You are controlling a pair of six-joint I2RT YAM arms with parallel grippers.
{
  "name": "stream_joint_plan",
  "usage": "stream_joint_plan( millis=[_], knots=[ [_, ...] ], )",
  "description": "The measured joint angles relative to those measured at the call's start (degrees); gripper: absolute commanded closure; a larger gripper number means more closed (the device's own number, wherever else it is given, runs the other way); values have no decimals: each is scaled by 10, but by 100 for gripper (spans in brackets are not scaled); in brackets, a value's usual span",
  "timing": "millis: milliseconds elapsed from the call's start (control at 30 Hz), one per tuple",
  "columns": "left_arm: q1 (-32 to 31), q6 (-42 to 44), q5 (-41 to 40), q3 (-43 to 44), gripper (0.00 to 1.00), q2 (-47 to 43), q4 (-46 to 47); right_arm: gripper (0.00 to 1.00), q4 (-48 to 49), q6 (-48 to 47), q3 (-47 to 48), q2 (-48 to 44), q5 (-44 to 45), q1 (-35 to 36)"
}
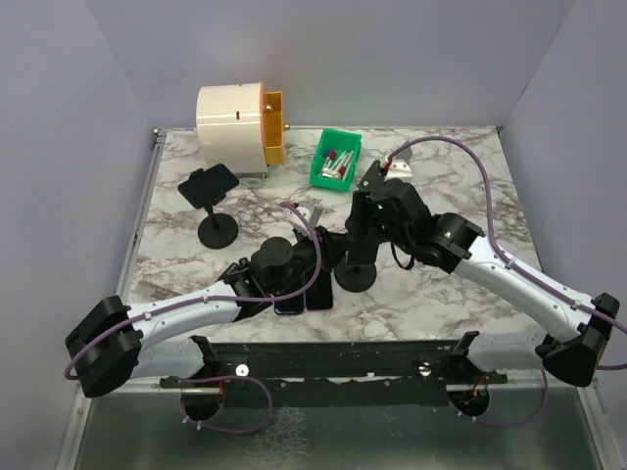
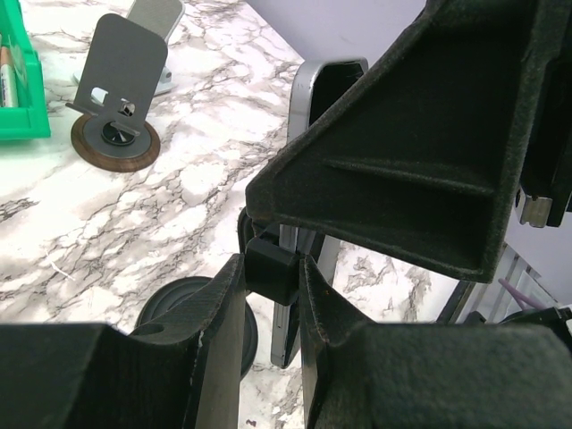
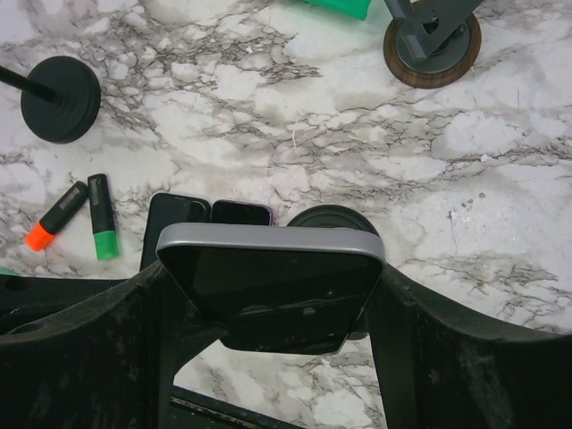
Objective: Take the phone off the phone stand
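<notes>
A dark phone with a silver rim (image 3: 268,277) stands upright in a black phone stand with a round base (image 1: 355,277). My right gripper (image 3: 273,299) is over it, its fingers (image 3: 398,313) pressed against the phone's two side edges. In the top view this gripper (image 1: 364,211) sits above the stand. My left gripper (image 2: 271,268) is shut on the stand's black holder block (image 2: 271,265), just below the phone's silver edge (image 2: 302,143). The stand's base (image 2: 179,304) shows beneath it. In the top view the left gripper (image 1: 304,257) is left of the stand.
Two phones (image 3: 179,219) lie flat by the base. A second stand (image 1: 217,233) holds a phone at the left. There is a white and orange box (image 1: 240,122), a green bin (image 1: 336,159), a grey stand on a wooden disc (image 3: 429,40), and two markers (image 3: 103,228).
</notes>
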Motion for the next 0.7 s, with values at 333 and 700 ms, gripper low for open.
stream_joint_plan(
  millis=[333, 700],
  knots=[
    [0, 0, -3, -6, 100, -8, 0, 100, 0, 1, 0, 0, 0, 3],
    [0, -4, -4, -11, 100, -17, -2, 100, 0, 6, 0, -2, -2, 6]
  ],
)
